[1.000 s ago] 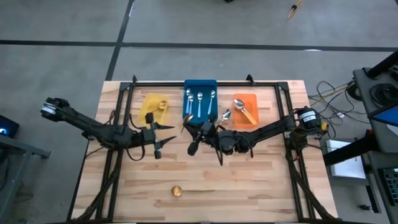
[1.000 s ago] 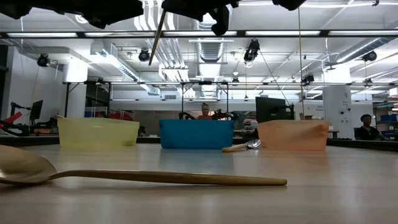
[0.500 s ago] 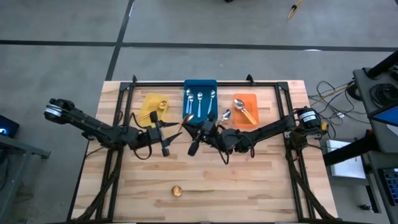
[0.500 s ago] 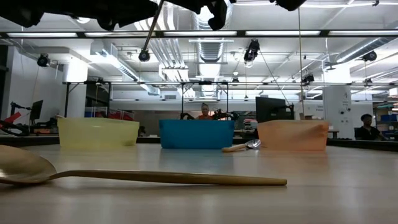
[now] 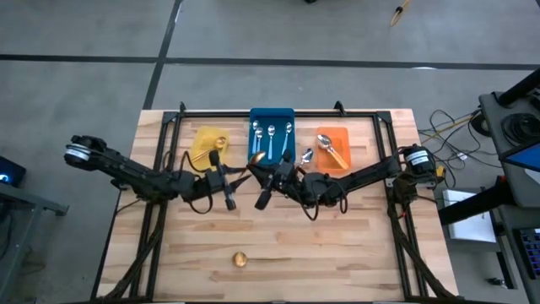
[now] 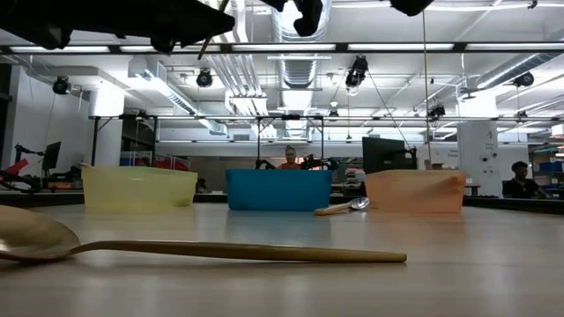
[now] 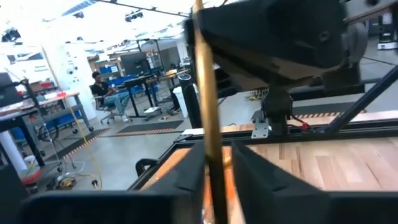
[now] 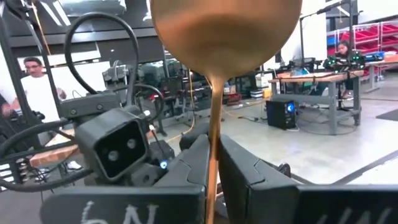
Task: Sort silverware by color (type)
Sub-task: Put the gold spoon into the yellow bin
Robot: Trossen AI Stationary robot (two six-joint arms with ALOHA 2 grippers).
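A gold spoon (image 5: 247,165) sits in mid-air over the middle of the counter (image 5: 354,245), just near of the blue bin (image 5: 272,118), and both hands are on it. The right hand (image 5: 272,176) is clamped tight on the handle, bowl standing up past its fingers (image 8: 239,165) in the right wrist view. The left hand (image 5: 226,179) has its fingers (image 7: 186,171) drawn in either side of the thin gold handle, touching or very nearly so (too close to call from these views).

Out on the near part of the counter, a second gold spoon (image 5: 240,259) lies flat, filling the foreground of the low view with its bowl to the left. Up in the blue bin, blue-handled spoons (image 5: 271,139) lie side by side. The yellow bin (image 5: 201,145) to the left has a gold spoon bowl (image 5: 219,142) showing in it. The orange bin (image 5: 342,135) on the right holds an orange-handled spoon (image 5: 331,150), and one more spoon (image 5: 306,157) lies on the counter just beside that bin, between it and the blue one.

Beyond the counter, people (image 8: 37,87) are in the room.
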